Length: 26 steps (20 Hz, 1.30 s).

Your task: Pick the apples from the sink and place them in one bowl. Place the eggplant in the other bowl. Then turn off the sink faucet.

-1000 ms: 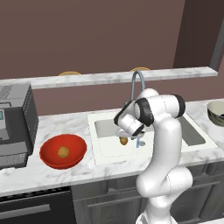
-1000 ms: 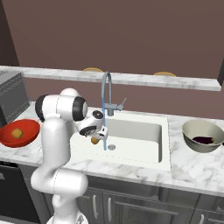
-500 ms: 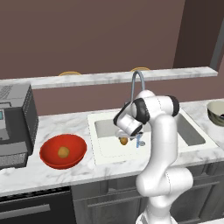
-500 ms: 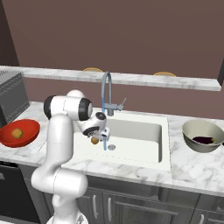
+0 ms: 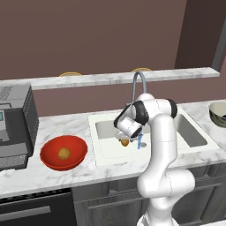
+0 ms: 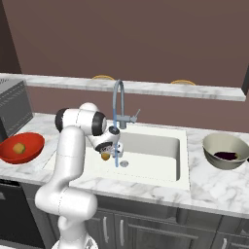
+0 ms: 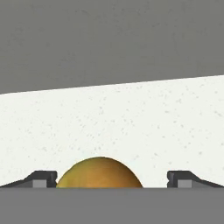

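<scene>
Since a second ago the arm's elbow has swung left and the hand has sunk lower over the sink (image 5: pixel 106 152); the gripper (image 7: pixel 112 178) stands spread wide, holding nothing, an apple (image 7: pixel 99 173) lying between its fingertips (image 7: pixel 41 178) with a gap only on the right side; the second apple (image 5: pixel 64 153) rests in the red bowl (image 5: pixel 48 161); the eggplant (image 6: pixel 226 155) lies in the grey bowl (image 6: pixel 214 160); the faucet (image 6: pixel 118 102) runs a thin stream just beside the hand.
</scene>
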Available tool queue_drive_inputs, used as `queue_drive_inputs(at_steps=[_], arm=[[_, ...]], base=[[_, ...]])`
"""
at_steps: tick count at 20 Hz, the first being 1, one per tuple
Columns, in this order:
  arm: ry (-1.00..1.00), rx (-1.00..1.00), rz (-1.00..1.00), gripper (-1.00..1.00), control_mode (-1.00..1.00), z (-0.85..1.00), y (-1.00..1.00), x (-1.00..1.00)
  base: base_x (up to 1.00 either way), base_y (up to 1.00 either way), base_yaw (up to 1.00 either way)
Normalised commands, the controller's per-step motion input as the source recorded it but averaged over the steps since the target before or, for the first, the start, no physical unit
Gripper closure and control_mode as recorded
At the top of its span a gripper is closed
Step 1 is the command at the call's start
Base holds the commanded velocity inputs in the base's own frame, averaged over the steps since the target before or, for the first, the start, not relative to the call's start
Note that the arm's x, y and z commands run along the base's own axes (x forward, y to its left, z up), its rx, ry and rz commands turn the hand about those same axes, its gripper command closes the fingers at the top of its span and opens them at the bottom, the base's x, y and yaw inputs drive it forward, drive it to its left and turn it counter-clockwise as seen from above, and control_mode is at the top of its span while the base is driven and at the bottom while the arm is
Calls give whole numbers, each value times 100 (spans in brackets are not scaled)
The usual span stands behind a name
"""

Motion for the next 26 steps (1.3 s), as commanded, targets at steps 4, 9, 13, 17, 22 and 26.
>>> queue_drive_inputs(at_steps=[4, 9, 13, 17, 22, 26], arm=[[1, 0, 0, -100, -100, -21, 0, 11], [0, 0, 0, -100, -100, -9, 0, 1], [0, 0, 0, -100, -100, -1, 0, 0], [0, 0, 0, -100, -100, 0, 2, 0], [1, 0, 0, -100, -100, -1, 6, 0], [2, 0, -1, -100, -100, -1, 8, 0]], base=[[0, 0, 0], [0, 0, 0], [0, 0, 0], [0, 0, 0], [0, 0, 0], [0, 0, 0]])
